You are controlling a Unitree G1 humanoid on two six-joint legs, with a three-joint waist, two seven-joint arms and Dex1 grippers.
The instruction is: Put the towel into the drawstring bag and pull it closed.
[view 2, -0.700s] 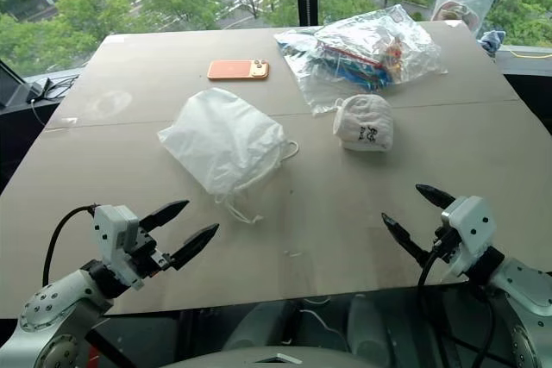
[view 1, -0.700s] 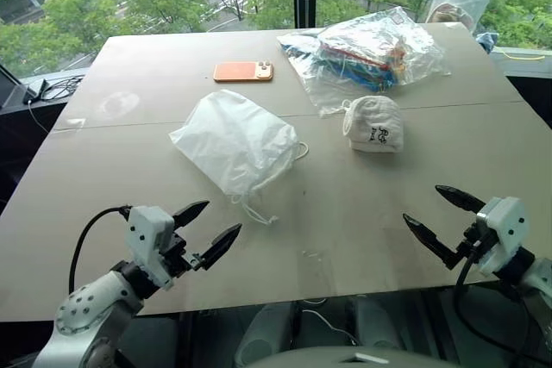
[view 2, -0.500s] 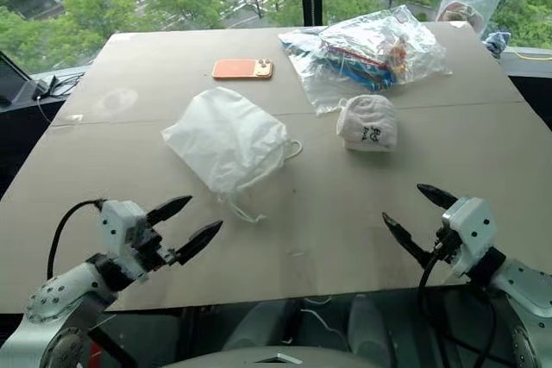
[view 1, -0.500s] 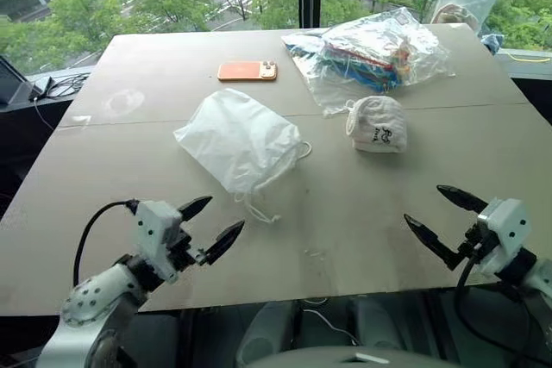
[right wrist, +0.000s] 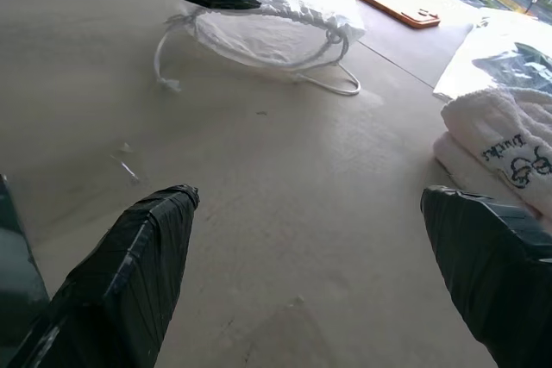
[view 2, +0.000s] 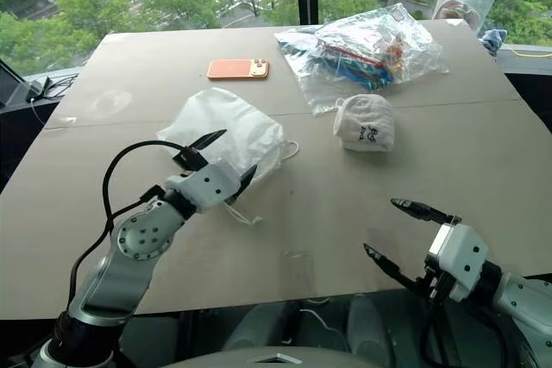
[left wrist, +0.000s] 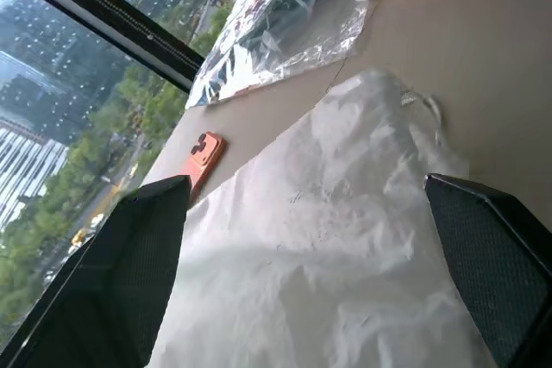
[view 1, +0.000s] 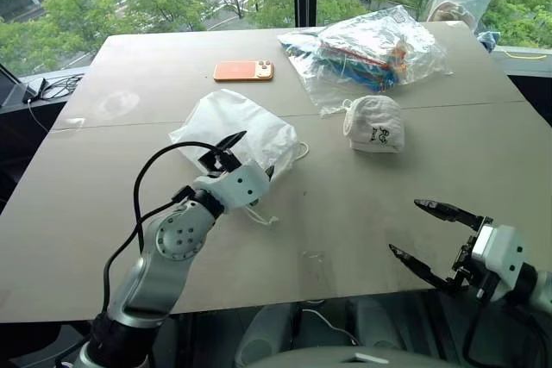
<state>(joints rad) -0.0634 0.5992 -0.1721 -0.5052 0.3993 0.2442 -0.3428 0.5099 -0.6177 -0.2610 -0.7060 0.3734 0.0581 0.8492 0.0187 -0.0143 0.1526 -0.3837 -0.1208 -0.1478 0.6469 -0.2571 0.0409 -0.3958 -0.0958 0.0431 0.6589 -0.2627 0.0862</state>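
Note:
The drawstring bag, a crinkly white sack, lies at mid-table with its cords trailing toward the near edge. My left gripper is open right over the bag's near end. In the left wrist view the sack spreads between the two fingers. Whether they touch it I cannot tell. The towel, a rounded white bundle with a black mark, sits to the bag's right. My right gripper hangs open and empty near the front right edge, well short of the towel.
An orange phone lies behind the drawstring bag. A clear plastic bag with colourful contents sits at the back right, just behind the towel. Another clear pouch stands by the window. Cables lie off the brown table's left side.
My left arm has swung forward from the near edge to just over the drawstring bag. The right gripper has moved a little toward the front edge. Both stay open.

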